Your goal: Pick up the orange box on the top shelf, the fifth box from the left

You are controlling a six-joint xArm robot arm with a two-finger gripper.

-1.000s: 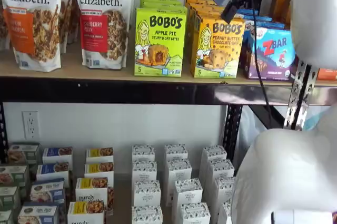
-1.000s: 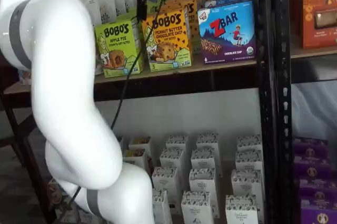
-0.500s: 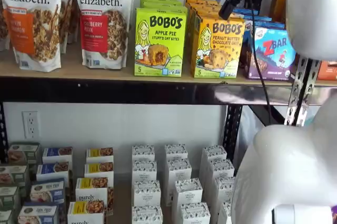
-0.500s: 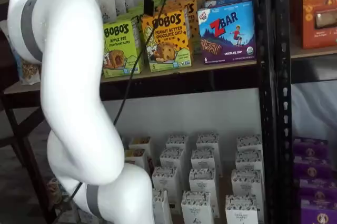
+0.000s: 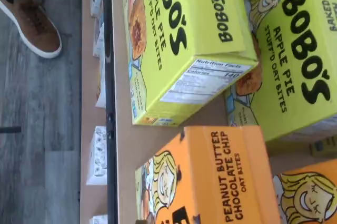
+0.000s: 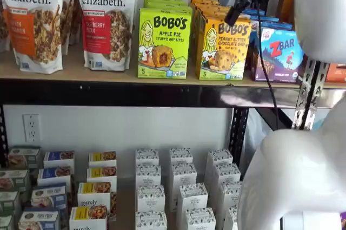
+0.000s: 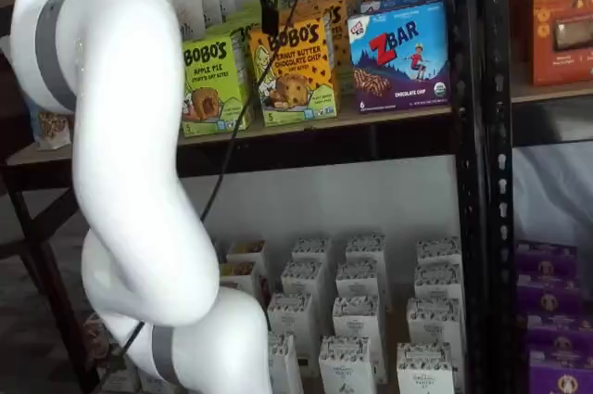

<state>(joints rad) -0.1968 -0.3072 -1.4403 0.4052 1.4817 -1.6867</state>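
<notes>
The orange box [image 6: 223, 48] with black BOBO'S lettering and a cartoon girl stands at the front of the top shelf [image 6: 108, 74], between the lime-green Apple Pie box [image 6: 164, 43] and the blue ZBar box [image 6: 280, 54]. It shows in both shelf views [image 7: 295, 69] and in the wrist view [image 5: 210, 182]. My gripper [image 6: 238, 9] hangs in front of the orange box's upper part; only dark fingers show, side-on [image 7: 269, 3], with a cable beside them. The fingers are open, and no held box shows.
More orange boxes line up behind the front one. Granola bags [image 6: 105, 16] stand at the shelf's left. A black upright [image 7: 473, 134] stands right of the ZBar box [image 7: 400, 56]. Small white cartons [image 6: 181, 186] fill the lower shelf. A brown shoe [image 5: 29, 23] is on the floor.
The gripper has shifted slightly right, staying in front of the orange box's top. The arm's big white link has swung right in one shelf view. No box has moved.
</notes>
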